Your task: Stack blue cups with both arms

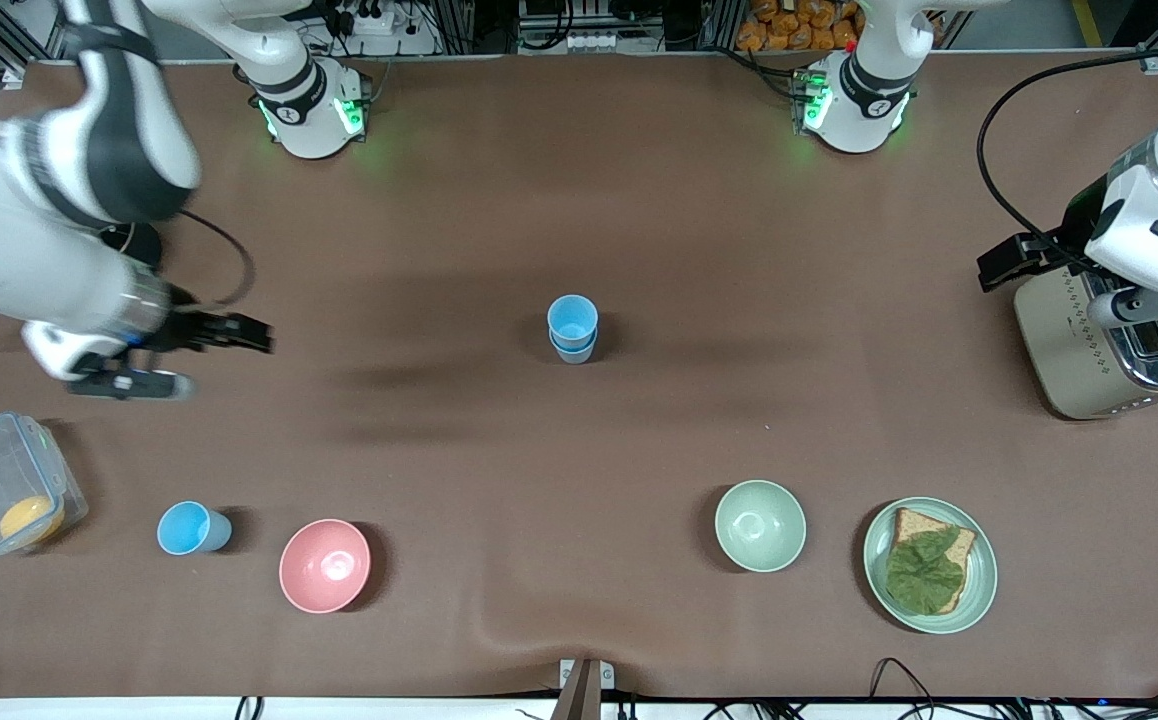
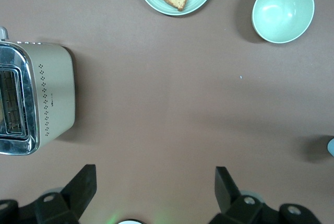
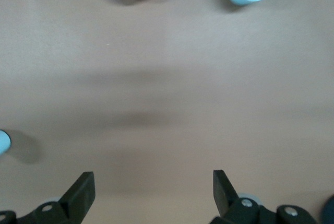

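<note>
Cups come first: two blue cups [image 1: 572,329] sit nested as a stack at the middle of the table [image 1: 639,250], and a third blue cup [image 1: 193,527] stands upright at about eight o'clock from the stack, just beside the pink bowl [image 1: 325,565]. At nine o'clock from the stack, the right gripper [image 1: 239,333] hangs empty with its jaws spread wide. At three o'clock, the left gripper [image 1: 1014,262] waits by the toaster [image 1: 1089,350], jaws equally wide, holding nothing. Likely risk: because the lone cup stands upright, a pinch on its curved wall could make it tip toward the pink bowl or the plastic container [image 1: 4,485].
</note>
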`<action>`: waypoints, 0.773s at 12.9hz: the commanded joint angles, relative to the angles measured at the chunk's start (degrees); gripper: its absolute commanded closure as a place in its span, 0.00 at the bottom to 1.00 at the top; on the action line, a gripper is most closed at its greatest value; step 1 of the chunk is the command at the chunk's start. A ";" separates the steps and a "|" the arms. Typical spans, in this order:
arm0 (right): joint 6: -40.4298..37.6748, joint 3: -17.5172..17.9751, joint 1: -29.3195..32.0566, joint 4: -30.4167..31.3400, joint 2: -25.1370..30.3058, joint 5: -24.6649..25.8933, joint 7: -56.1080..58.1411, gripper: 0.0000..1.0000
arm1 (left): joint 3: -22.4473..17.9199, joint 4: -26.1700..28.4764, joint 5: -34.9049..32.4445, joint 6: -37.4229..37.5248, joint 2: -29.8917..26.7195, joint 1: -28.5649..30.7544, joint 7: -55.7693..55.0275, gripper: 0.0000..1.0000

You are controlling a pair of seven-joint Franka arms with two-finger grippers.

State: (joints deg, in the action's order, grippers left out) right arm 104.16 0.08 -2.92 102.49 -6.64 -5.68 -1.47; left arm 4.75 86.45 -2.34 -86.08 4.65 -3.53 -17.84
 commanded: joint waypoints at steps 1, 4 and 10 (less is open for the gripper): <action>-3.41 0.63 2.48 2.28 4.87 1.03 5.24 0.00 | -0.44 0.12 1.11 0.12 0.10 -0.51 -0.09 0.00; -9.22 0.02 2.65 0.09 8.38 3.66 4.64 0.00 | -0.36 0.03 0.76 0.12 0.19 -0.60 -0.01 0.00; -19.34 -1.65 2.66 -11.86 7.78 3.40 4.02 0.00 | -0.36 0.03 0.76 0.12 0.63 -0.77 0.08 0.00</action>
State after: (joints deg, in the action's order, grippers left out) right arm 86.29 -1.26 -0.65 93.01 1.53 -2.95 2.94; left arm 4.77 86.54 -2.34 -86.08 5.39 -3.87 -17.84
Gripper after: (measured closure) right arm 0.000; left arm 0.000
